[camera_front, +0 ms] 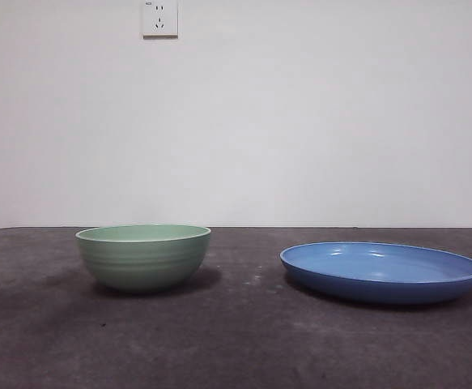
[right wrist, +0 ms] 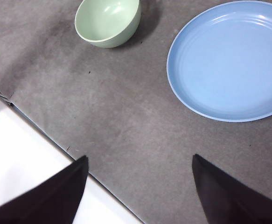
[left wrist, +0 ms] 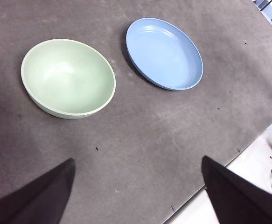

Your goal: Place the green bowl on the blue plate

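Dark grey matting [camera_front: 236, 340] covers the table. The blue plate [camera_front: 381, 271] lies empty, well apart from the upright green bowl [camera_front: 144, 258]. Left gripper [left wrist: 138, 196] and right gripper [right wrist: 138, 191] hang above, jaws spread wide, holding nothing.

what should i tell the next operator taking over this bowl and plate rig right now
Left gripper: open, holding nothing, back from the dishes.
Right gripper: open, holding nothing, near the table edge.
Green bowl: upright on the dark table, apart from the plate, nothing in it.
Blue plate: flat on the table beside the bowl, nothing on it.
Done: nothing yet.
Left: grasp the bowl, lift it, set it on the plate.
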`<state>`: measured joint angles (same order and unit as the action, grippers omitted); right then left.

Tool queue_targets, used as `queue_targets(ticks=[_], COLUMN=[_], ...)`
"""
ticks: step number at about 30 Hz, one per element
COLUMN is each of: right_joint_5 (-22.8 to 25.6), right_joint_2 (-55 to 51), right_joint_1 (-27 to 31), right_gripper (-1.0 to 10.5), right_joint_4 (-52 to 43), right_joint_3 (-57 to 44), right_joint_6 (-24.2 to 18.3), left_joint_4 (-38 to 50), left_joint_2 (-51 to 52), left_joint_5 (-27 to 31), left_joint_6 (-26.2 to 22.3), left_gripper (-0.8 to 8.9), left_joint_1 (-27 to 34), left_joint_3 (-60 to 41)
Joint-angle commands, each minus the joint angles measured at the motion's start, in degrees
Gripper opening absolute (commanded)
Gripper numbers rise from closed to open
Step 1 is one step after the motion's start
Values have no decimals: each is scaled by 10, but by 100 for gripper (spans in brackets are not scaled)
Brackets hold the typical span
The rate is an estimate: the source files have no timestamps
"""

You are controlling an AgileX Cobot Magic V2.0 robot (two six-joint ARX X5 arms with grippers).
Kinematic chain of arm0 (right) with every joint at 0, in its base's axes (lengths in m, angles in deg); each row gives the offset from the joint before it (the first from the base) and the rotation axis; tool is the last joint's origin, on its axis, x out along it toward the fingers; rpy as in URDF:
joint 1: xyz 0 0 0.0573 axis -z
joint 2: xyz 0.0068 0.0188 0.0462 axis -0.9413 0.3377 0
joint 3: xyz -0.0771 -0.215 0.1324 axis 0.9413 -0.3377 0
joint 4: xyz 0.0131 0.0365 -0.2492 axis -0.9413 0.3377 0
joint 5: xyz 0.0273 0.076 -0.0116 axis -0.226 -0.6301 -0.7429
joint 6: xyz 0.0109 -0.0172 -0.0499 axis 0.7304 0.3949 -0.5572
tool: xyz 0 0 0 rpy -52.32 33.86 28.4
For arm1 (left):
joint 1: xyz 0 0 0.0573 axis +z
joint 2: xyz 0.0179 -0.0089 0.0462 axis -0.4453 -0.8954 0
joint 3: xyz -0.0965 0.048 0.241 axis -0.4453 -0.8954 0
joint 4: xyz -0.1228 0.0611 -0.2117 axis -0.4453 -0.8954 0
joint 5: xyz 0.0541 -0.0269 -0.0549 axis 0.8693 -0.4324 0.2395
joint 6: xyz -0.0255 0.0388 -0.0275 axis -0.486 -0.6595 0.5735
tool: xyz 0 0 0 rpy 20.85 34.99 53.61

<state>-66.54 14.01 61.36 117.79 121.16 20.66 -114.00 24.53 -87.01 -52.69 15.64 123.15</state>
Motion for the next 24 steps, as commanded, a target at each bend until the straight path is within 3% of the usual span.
queue_targets(ticks=[1,10,24], right_joint_5=[-1,-1,-1], right_joint_2=[3,3,3], right_joint_1=[-1,-1,-1], right_gripper=[360,360,360], right_joint_4=[-5,-7,-14], right_joint_3=[11,11,11], right_joint_6=[0,2,2], left_joint_4=[12,58,54], left_joint_2=[-11,-86,-350], left_joint_5=[7,68,194], left_joint_6=[6,40,26], left_gripper=[456,455,433], left_joint_1=[-3,-20,-71], left_joint_3=[13,32,202])
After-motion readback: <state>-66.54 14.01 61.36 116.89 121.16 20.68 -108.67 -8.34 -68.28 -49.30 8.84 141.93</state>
